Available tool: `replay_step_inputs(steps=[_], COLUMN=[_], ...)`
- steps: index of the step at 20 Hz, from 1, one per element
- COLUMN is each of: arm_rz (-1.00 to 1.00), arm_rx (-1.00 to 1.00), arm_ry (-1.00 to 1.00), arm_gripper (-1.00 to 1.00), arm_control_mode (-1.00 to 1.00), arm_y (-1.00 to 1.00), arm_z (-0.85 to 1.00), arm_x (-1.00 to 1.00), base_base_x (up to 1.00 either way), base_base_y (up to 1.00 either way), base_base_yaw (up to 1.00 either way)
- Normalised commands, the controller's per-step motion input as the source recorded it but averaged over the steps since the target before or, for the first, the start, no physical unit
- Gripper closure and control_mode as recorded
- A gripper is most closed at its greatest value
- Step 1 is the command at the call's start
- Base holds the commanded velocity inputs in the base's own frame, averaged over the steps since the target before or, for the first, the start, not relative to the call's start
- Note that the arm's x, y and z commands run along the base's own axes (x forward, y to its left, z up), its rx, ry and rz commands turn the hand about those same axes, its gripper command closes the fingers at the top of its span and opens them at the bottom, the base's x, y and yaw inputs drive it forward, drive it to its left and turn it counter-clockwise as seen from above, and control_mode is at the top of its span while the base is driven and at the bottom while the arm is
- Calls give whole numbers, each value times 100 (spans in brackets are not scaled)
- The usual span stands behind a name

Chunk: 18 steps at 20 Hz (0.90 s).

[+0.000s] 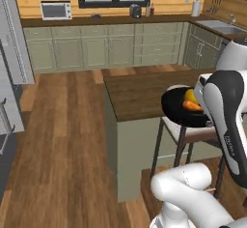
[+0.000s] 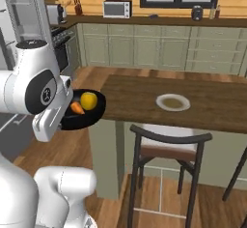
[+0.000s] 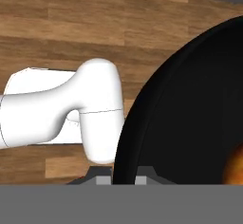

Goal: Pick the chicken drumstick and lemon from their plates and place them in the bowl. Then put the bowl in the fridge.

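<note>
The glossy black bowl (image 1: 177, 110) (image 2: 91, 113) hangs in the air just off the end of the island counter (image 2: 140, 94). Inside it lie the yellow lemon (image 1: 191, 96) (image 2: 89, 100) and the orange-brown chicken drumstick (image 1: 192, 106) (image 2: 77, 108). My gripper (image 3: 121, 176) is shut on the bowl's rim (image 3: 124, 147), with one dark finger on either side of it. In both base views my own forearm hides the fingers. A grey-rimmed plate (image 2: 173, 102) with a brownish centre sits bare on the counter. The light grey fridge (image 1: 12, 43) stands at the far left.
A dark-framed stool (image 2: 166, 147) stands against the island's near side, below the plate. Wooden floor (image 1: 67, 145) stretches left of the island toward the fridge. Green cabinets with a microwave (image 1: 55, 10) line the back wall, and a sink (image 1: 224, 27) sits at the right.
</note>
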Motion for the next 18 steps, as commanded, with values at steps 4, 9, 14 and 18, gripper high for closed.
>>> replay_step_inputs(steps=[4,9,14,18], arm_rz=[0,0,0,0], arm_rx=[0,0,0,0], arm_ry=[0,0,0,0], arm_gripper=[100,100,100,100], arm_control_mode=[100,100,100,100], arm_y=[0,0,0,0], arm_z=[0,0,0,0], arm_x=[0,0,0,0], base_base_x=[9,20,68,74], base_base_y=[100,100,100,35], base_base_yaw=[0,0,0,-4])
